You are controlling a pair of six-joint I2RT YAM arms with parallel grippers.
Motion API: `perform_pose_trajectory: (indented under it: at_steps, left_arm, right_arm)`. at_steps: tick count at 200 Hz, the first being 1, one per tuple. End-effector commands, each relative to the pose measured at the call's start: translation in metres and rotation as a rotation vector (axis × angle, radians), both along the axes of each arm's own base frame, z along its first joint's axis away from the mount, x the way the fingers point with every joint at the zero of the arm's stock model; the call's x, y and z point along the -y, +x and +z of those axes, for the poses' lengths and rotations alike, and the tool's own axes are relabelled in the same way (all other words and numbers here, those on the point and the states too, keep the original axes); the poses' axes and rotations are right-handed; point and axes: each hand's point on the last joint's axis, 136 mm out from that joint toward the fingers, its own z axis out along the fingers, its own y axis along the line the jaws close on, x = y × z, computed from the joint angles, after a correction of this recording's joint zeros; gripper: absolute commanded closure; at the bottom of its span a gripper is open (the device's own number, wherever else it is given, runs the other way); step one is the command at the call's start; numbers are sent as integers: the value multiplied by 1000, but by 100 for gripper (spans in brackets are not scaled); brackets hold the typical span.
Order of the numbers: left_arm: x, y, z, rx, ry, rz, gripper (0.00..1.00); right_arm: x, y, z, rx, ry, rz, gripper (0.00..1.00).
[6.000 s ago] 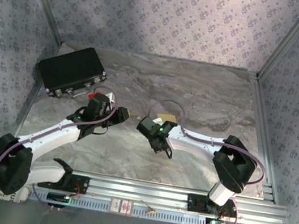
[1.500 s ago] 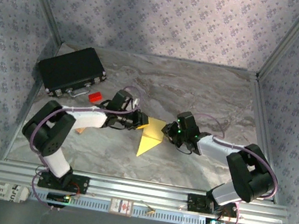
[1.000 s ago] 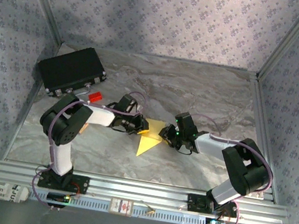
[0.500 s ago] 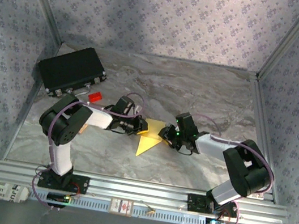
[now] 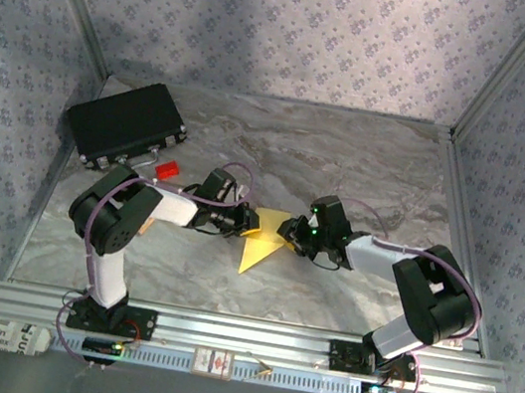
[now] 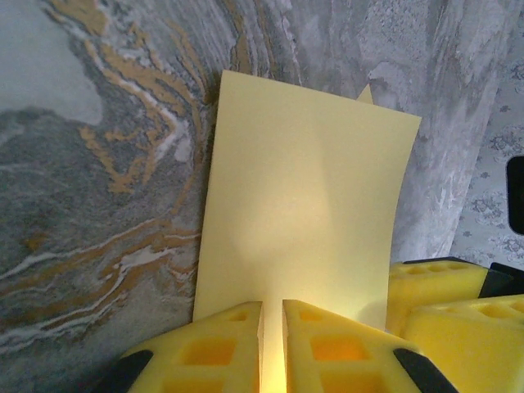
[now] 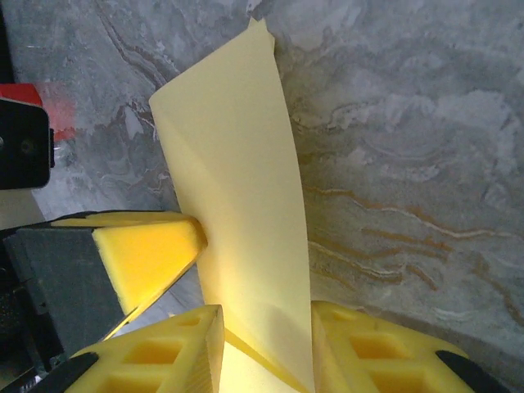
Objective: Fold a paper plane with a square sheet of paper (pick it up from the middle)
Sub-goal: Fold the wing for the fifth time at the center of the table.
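Left gripper (image 5: 244, 220) pinched tight on the square sheet of paper (image 5: 260, 249) | sheet mid-frame on the table, pointing down-left | right gripper (image 5: 287, 233) part open at its right edge, nudged inward since a moment ago | fold tightening, no dart yet

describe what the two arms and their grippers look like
Both the left arm and right arm have white links with bulky black joints, purple cables looping along them, and a green light at the right wrist. The left gripper and right gripper have yellow fingers with square pockets.
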Motion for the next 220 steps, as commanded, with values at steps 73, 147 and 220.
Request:
perform_pose_trajectory:
  at_steps: [73,147,220]
  left_arm:
    - [-17,-17,-29,-103,95,11,85]
    - [-17,-16,-30,-101,93,15,85]
    - [-17,-17,-34,-108,96,15,86]
  right_arm:
    - [-16,13,7,63,64,165,66]
    - [-8,20,1,59,63,215,67]
    - [-12,20,4,78,88,363,67]
